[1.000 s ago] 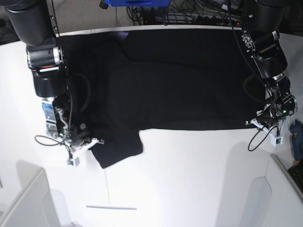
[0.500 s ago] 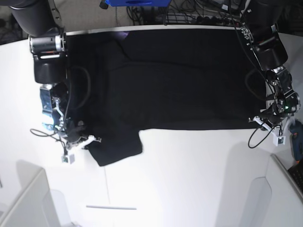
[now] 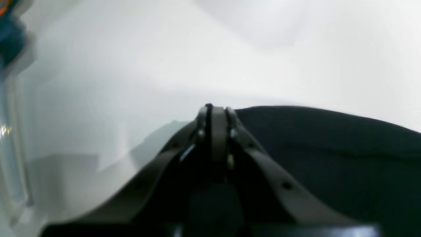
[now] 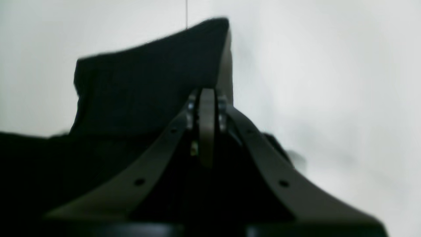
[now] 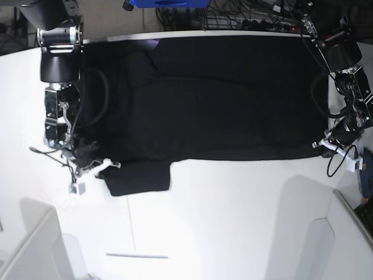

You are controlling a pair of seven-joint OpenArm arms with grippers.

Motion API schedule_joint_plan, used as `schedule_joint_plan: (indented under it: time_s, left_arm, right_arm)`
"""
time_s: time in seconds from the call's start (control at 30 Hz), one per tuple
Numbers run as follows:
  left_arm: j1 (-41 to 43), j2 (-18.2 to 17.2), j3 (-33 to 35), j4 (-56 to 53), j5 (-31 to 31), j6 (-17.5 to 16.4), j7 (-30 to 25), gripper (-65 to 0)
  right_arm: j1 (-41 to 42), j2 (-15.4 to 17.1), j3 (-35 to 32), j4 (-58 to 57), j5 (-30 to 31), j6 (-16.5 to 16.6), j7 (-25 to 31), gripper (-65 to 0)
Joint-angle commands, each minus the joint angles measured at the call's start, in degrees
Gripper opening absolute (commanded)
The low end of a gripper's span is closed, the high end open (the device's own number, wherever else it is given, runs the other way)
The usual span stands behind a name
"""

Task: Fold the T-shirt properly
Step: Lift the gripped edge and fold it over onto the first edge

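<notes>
The black T-shirt (image 5: pixel 215 99) lies flat across the far half of the white desk (image 5: pixel 233 221), long axis running side to side, and both grippers, right (image 5: pixel 93 167) and left (image 5: pixel 326 143), have fingers pinched together on its near-edge corners.

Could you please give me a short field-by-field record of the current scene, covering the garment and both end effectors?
garment: black T-shirt, spread flat on white table, plain side up
sleeve: sticks out at near edge, beside right end effector
left end effector: shut, at the shirt's corner
right end effector: shut, at the sleeve edge
fold: not yet made
</notes>
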Motion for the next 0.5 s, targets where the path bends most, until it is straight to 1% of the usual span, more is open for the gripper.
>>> schedule_joint_plan:
  time_s: [0.0, 0.1, 0.27, 0.37, 0.47]
  left_arm:
    - [0.6, -1.5, -0.4, 2.6, -1.1, -0.2, -0.7, -65.0]
    - [3.7, -1.8, -0.4, 7.1, -4.2, -0.2, -0.6, -65.0]
    - [9.2, -2.9, -0.4, 12.1, -8.0, -0.2, -0.6, -65.0]
    - [12.3, -3.2, -0.5, 14.1, -11.5, -0.2, -0.6, -65.0]
    - [16.0, -5.1, -0.5, 17.2, -15.7, -0.2, -0.5, -65.0]
  right_arm:
    - [1.0, 0.8, 1.4, 2.5, 0.6, 0.2, 1.3, -65.0]
    - [-1.2, 0.8, 3.1, 5.5, 0.7, 0.2, 1.1, -65.0]
    - [-4.1, 0.8, 3.1, 9.7, 0.9, 0.2, 0.6, -65.0]
    - [-5.2, 0.8, 3.2, 11.6, 1.0, 0.2, -0.4, -65.0]
    - [-6.9, 0.6, 5.5, 14.5, 1.0, 0.2, -0.7, -65.0]
